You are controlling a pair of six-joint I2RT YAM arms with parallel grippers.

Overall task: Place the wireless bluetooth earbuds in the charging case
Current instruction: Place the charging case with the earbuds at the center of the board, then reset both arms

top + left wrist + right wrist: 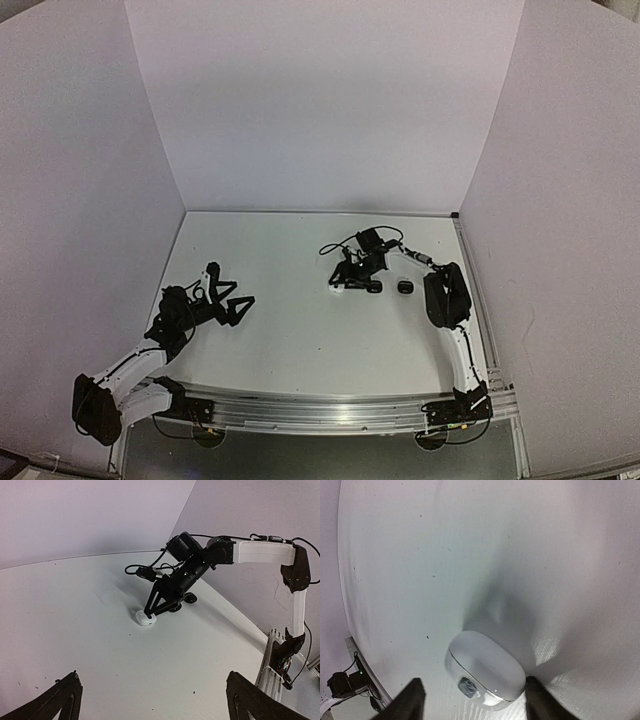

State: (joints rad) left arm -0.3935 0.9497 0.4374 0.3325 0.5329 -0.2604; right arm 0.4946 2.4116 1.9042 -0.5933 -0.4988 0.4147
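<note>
white tabletop [300, 340] boxed in by plain white walls. r gripper [473, 680] tips down over a white charging case [485, 670], jaws apart & straddling it, not clamped. case lies flat, lid looks shut, long axis slanting across the gap. l gripper [235, 300] hangs wide open, well apart, so r arm is nearer. two small dark items [405, 287] sit just beside; earbuds not made out.

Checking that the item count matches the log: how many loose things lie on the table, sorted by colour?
white rounded plastic charging case, lid shut: 1
small black rounded objects, one beside another, too small to tell the kind: 2
Total: 3
</note>
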